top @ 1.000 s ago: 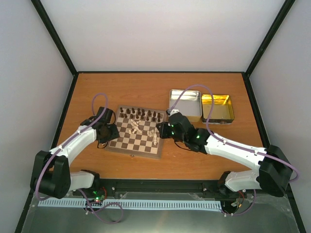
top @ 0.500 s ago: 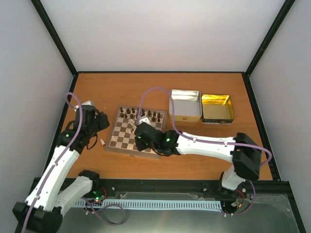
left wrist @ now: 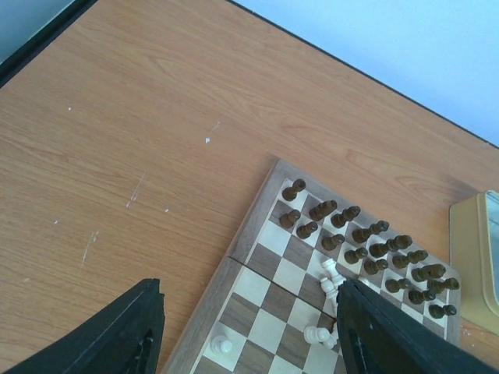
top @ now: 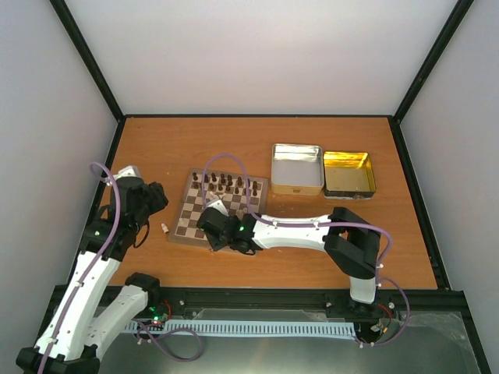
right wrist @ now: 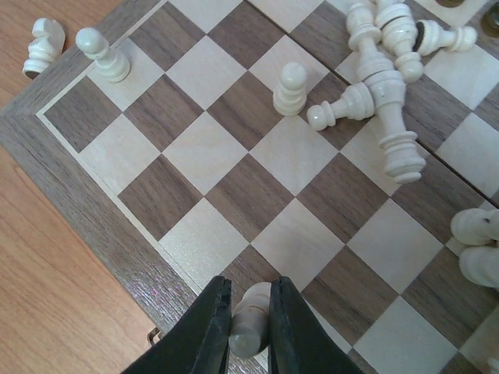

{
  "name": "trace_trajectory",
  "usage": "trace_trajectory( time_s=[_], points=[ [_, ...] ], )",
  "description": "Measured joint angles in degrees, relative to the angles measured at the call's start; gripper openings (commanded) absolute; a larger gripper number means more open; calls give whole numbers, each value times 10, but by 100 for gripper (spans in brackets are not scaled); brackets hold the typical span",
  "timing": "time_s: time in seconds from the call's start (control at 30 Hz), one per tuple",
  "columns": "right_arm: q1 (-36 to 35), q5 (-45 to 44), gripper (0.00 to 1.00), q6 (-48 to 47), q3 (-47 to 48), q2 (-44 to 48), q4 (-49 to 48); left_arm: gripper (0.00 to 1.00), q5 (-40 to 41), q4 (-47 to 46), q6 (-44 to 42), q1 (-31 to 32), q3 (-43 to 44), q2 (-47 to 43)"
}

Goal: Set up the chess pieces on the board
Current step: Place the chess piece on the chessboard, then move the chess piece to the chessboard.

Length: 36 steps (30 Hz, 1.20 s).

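The board [top: 187, 222] lies left of the table's centre. Dark chess pieces [top: 226, 185] stand in two rows along its far edge and show in the left wrist view [left wrist: 366, 241]. My right gripper [top: 212, 227] is over the middle of the board's near edge. In the right wrist view it [right wrist: 249, 323] is shut on a cream piece [right wrist: 251, 315] just above a dark square. Fallen cream pieces [right wrist: 386, 70] lie in a pile, and two cream pawns [right wrist: 292, 86] stand nearby. My left gripper [top: 154, 196] hangs left of the board, open wide and empty [left wrist: 249, 343].
A cream piece [top: 164, 227] lies on the table just left of the board; it also shows in the right wrist view [right wrist: 43, 45]. A silver tin [top: 297, 167] and a gold tin [top: 348, 173] stand open at the back right.
My right gripper has swept left across the board, from its right side to the middle of its near edge. My left arm has pulled back left, off the board. A cream piece now lies on the table.
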<state>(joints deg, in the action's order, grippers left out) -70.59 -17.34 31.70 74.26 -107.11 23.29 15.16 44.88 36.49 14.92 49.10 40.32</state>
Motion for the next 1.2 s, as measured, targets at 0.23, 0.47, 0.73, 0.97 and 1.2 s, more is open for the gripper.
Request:
trace_trajectory(
  time_s=[0.23,0.47,0.73,0.97,1.2],
  points=[
    [-1,16,24,-15,0,-14,-16,62,-9,-1,-1,0,-16,6],
    [-1,16,37,-5,16,-16,7,63,-15,-1,-3,0,-17,7],
    [-1,5,40,24,81,-29,74,64,-14,-1,-5,0,-17,7],
    [-1,6,40,37,87,-50,107,65,-12,-1,-5,0,-17,-14],
    [-1,16,28,38,98,-70,121,66,-10,-2,-4,0,-17,-26]
  ],
)
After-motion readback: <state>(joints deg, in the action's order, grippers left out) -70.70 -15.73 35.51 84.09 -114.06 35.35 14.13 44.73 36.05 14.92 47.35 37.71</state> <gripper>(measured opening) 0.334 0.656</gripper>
